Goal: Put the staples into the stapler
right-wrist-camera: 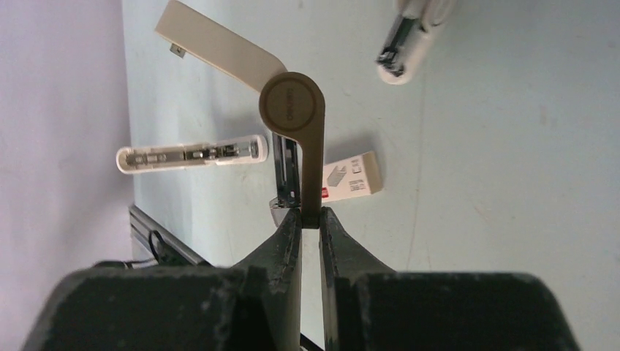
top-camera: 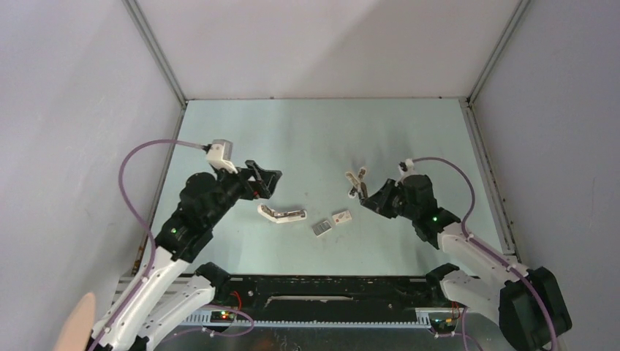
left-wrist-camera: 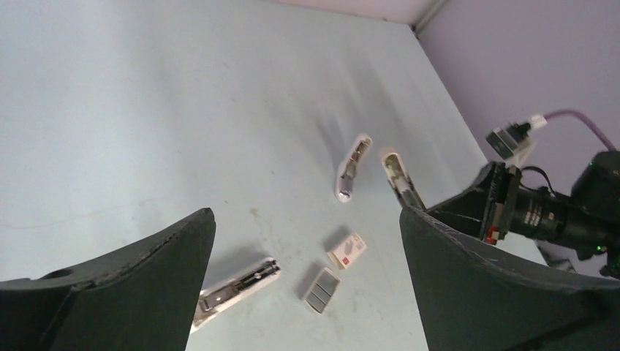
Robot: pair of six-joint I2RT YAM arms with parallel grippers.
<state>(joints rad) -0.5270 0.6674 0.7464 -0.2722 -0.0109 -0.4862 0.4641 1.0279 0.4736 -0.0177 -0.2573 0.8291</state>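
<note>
**Top view:** your L gripper (top-camera: 269, 181) hung w/ jaws spread wide, gripping nothing, over the table (top-camera: 307, 131) just behind a whitish elongated piece (top-camera: 283, 214). Your R gripper (top-camera: 364, 193) was pinched on the stapler (top-camera: 356, 181). The pale parts at its tips were hard to tell apart from up there. The staples (top-camera: 322, 227), a small grey block, lay flat on the table btw. the two arms. They were just beside a small white box (top-camera: 341, 216) and near the whitish piece. No print was legible at that range.

**L wrist view:** the fingers (left-wrist-camera: 146, 292) stood far apart at both edges. The staples (left-wrist-camera: 322, 290) showed as a grey segmented tray just below the box (left-wrist-camera: 348, 251), not touching it. The box carried a red mark plus dark print, too small to read. This view separated a second whitish piece (left-wrist-camera: 352, 167), lying on the table, from the stapler (left-wrist-camera: 398, 172) beside it. It also showed metal inside the near piece (left-wrist-camera: 234, 289).

**R wrist view:** the jaws were closed tight on the stapler's tan arm, below a round hinge disc (right-wrist-camera: 292, 106) w/ raised lettering too faint to read. A cream arm (right-wrist-camera: 219, 51) angled up-left from the disc, and a metal channel (right-wrist-camera: 286, 168) ran down behind the tan arm. The box (right-wrist-camera: 353, 178) showed a red mark and a grey graphic, text unreadable. You couldn't make out the staples in this view.
</note>
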